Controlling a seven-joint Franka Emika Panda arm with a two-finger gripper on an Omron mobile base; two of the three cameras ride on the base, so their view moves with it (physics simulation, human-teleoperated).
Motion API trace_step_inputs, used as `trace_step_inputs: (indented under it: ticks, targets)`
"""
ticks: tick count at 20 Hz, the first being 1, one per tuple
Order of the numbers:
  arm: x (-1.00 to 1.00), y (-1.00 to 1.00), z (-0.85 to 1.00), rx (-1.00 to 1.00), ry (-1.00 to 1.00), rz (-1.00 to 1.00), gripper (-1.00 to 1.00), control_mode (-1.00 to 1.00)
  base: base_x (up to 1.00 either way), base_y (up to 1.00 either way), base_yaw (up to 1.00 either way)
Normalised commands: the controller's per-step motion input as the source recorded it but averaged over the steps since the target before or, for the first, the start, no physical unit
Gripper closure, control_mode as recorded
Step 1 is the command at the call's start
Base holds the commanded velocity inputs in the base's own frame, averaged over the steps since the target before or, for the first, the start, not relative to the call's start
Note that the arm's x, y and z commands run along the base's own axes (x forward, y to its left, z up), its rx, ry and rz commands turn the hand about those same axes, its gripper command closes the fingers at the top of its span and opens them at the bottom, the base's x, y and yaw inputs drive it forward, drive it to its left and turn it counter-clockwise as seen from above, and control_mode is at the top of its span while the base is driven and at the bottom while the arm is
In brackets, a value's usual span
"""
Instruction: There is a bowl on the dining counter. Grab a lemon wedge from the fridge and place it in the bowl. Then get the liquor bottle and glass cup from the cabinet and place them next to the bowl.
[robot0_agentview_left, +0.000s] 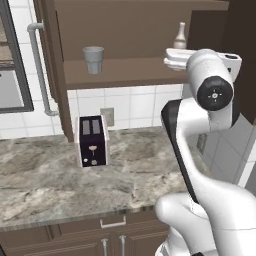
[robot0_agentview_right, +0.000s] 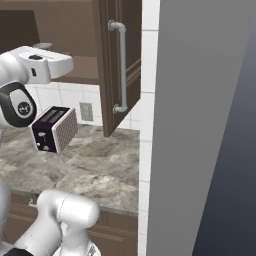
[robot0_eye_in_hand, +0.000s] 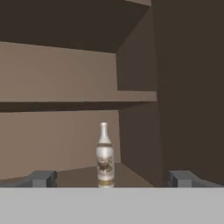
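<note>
Spread wide, the gripper faces the liquor bottle, upright on the bottom shelf of the open cabinet, with the glass cup well apart from it.

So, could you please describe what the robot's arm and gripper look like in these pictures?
The arm has glossy white rounded shells, a black band along one link and a black round joint cap with a small pale mark at its centre. The gripper ends in two small blocky grey finger tips.
</note>
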Motion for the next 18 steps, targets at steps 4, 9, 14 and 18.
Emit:
trace_step_inputs:
  ticks: [4,9,14,18]
  targets:
    - [0.15,0.00,0.00,0.00,0.00,0.00,-1.00,-1.00,0.00,0.00,0.00]
    - [0.15,0.00,0.00,0.00,0.00,0.00,-1.00,-1.00,0.00,0.00,0.00]
    - [0.17,0.00,0.00,0.00,0.00,0.00,-1.00,-1.00,0.00,0.00,0.00]
    - [0.37,0.00,0.00,0.00,0.00,0.00,-1.00,-1.00,0.00,0.00,0.00]
